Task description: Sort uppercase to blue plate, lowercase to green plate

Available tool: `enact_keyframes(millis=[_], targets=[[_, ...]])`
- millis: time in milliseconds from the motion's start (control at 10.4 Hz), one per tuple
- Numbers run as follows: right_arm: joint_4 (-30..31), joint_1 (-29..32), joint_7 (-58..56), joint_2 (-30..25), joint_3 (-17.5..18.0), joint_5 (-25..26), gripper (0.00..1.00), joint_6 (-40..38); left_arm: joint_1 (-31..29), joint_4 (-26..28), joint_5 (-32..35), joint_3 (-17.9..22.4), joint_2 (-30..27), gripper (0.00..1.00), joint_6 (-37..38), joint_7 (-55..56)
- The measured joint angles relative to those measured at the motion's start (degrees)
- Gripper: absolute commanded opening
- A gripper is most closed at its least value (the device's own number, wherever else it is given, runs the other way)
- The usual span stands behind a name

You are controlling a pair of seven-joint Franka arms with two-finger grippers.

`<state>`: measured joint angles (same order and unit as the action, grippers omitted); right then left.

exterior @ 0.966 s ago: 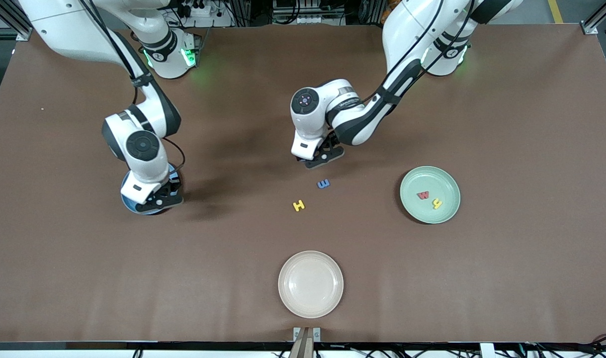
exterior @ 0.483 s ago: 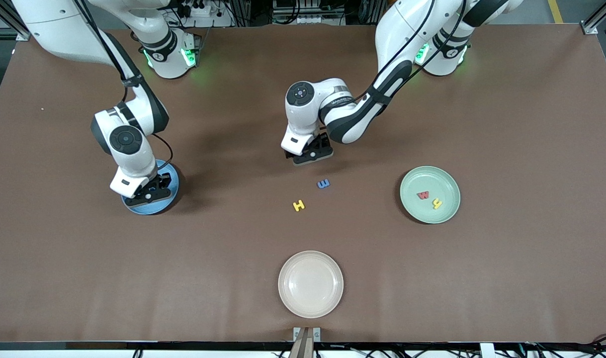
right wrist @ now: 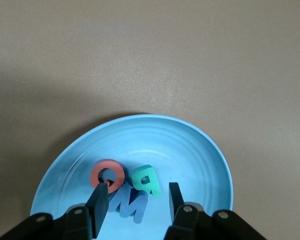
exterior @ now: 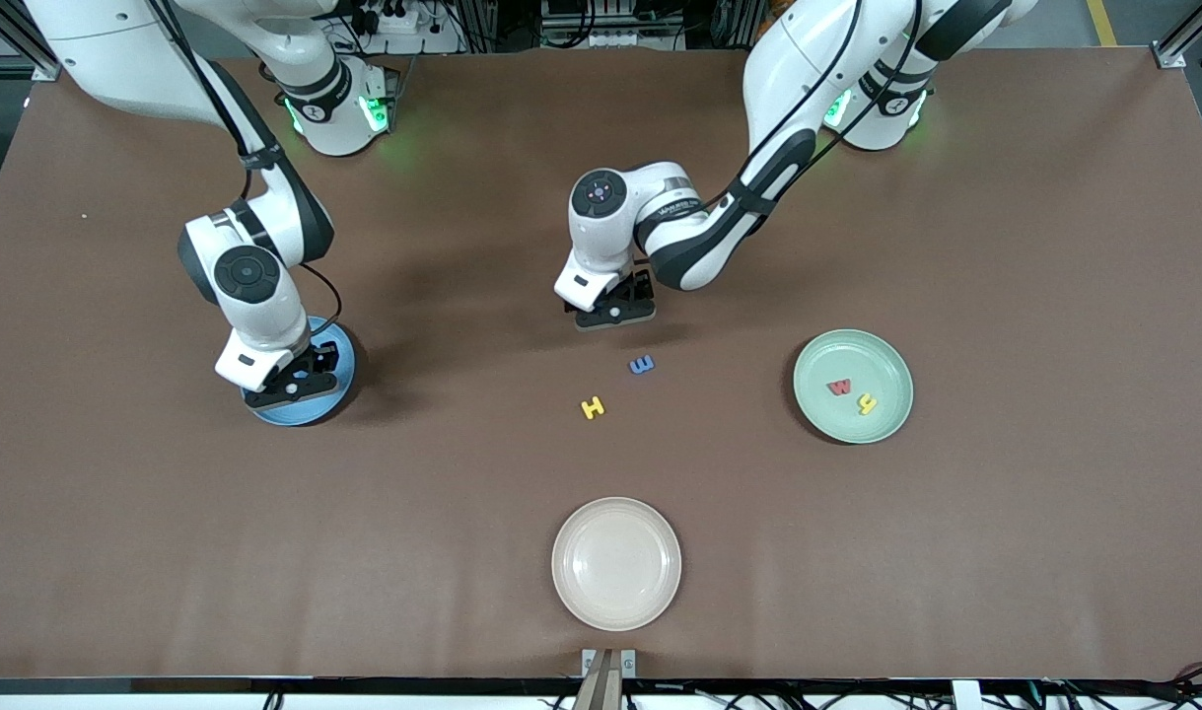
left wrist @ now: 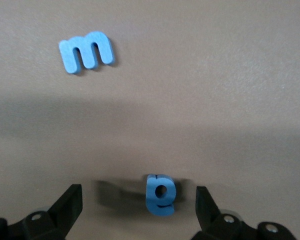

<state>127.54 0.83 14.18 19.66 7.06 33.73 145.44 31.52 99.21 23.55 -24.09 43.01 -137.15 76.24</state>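
— While the right gripper [exterior: 287,387] hangs over the blue plate [exterior: 329,396] at the frame's left, how do its fingers [right wrist: 99,200] stand?
— Partly apart, gripping nothing; in the right wrist view the red round letter [right wrist: 108,175], teal letter [right wrist: 146,181] and blue W [right wrist: 127,204] lie together in the plate under them

— And the left gripper [exterior: 612,314]?
— Jaws wide apart just above centre, low over the table [exterior: 955,552], with the blue a [left wrist: 160,194] lying flat between the fingertips, touched by neither

— What remains loose?
— The blue m [exterior: 642,365] and, lower in the frame, the yellow H [exterior: 593,407], near each other at centre. The red w [exterior: 839,388] and yellow h [exterior: 866,403] lie in the green plate [exterior: 817,414] at right; a cream plate [exterior: 571,592] sits at bottom centre
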Motion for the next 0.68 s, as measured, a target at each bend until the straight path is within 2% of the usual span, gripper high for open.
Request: enact_keyframes(millis=[290,483,676], targets=[[0.0,-0.2,0.0,-0.1,0.1,-2.0,0.47,0.1,0.1,-0.6,-1.8,-0.1,0.3,1.0,-0.1,-1.8],[0.0,-0.3,0.0,-0.1,0.1,-2.8,0.47,0.1,0.2,-0.9,-1.8,-0.1,0.3,1.0,-0.1,-1.8],[0.0,-0.4,0.0,-0.1,0.4,-7.4,0.47,0.3,0.2,-1.1,-1.8,-0.1,0.8,1.0,-0.1,-1.8]])
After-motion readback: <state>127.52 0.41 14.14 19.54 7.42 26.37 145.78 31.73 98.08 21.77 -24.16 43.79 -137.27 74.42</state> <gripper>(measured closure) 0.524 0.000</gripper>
